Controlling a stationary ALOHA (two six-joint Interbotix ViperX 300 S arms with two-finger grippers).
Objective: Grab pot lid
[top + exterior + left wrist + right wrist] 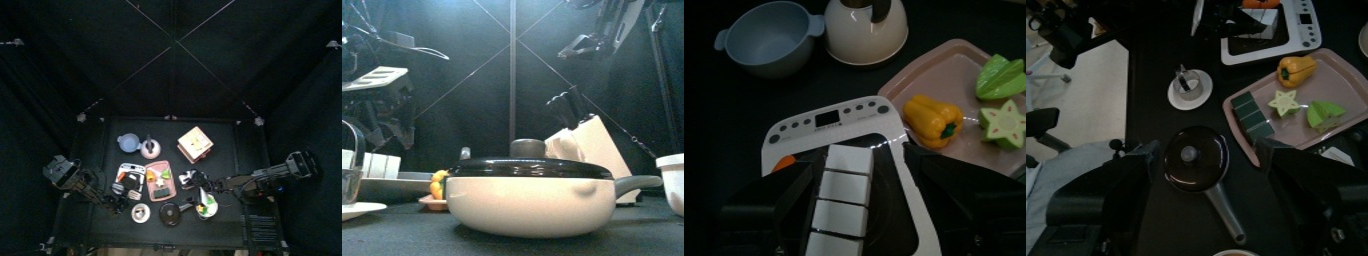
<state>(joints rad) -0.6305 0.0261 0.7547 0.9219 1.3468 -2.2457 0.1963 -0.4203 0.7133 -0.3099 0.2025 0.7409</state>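
Note:
The pot lid (1193,158) is a dark round disc with a small pale knob, sitting on a pan whose handle (1227,218) points toward my right wrist. It also shows in the top view (174,214) near the table's front edge, and large in the front view (523,168) on a white pot body. My right gripper (1200,215) hangs above the lid, open and empty, with one jaw on each side of the pan handle. It is right of the tray in the top view (214,185). My left gripper (858,225) is open above the white toy induction cooker.
A pink tray (1253,120) holds a yellow pepper (1296,68), a star fruit (1284,102) and a green piece (1327,112). A white disc with a dark centre (1189,90) lies beside the lid. A blue-grey bowl (771,38), a white pot (867,25), a box (197,145) and a white bowl with green and yellow things in it stand around.

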